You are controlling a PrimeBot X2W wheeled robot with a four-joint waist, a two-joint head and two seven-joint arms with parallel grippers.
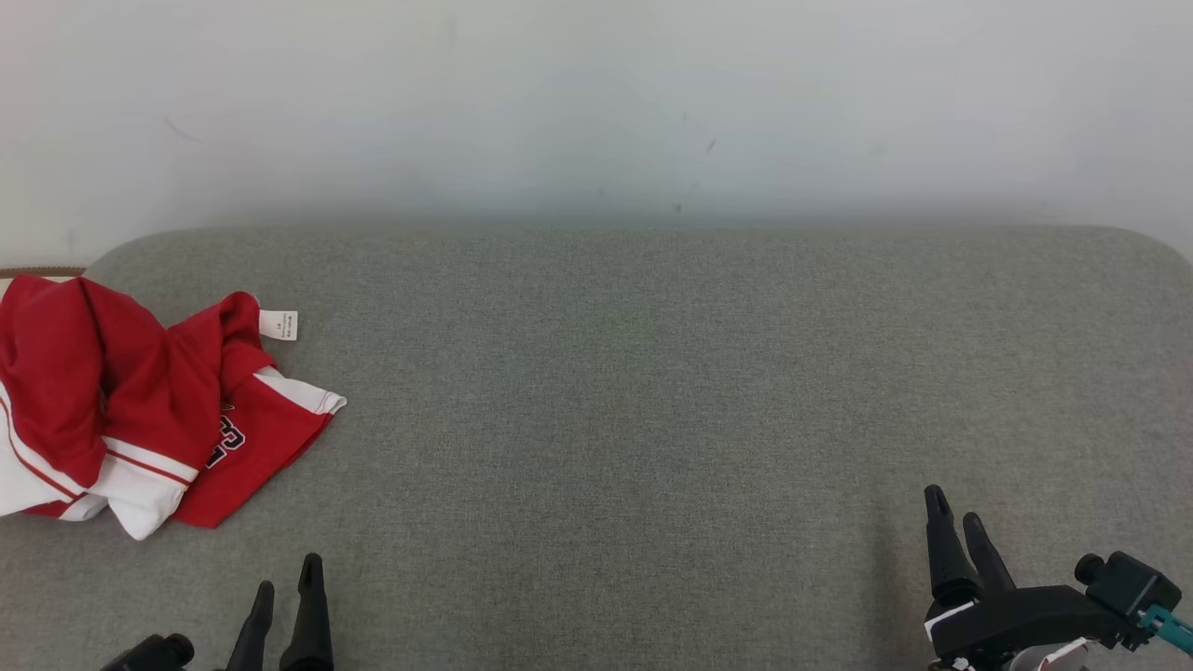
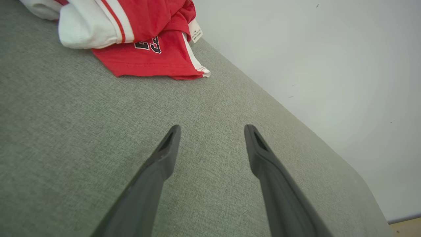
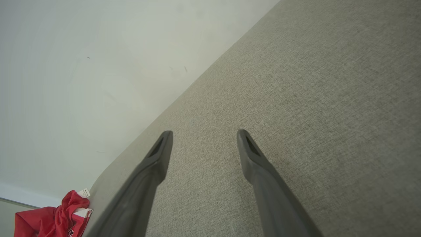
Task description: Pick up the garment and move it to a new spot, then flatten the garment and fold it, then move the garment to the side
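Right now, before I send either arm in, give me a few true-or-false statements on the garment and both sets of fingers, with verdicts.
1. The red-and-white garment lies crumpled at the left end of the grey surface. True.
2. The left fingers grip the garment. False: they are spread open, short of it, holding nothing.
3. The right fingers are open over bare grey surface. True.
4. The garment is folded flat. False: it is bunched in a heap, with its white tag sticking out.

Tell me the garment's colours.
The garment is red with white trim and dark numerals, clearest in the left wrist view.
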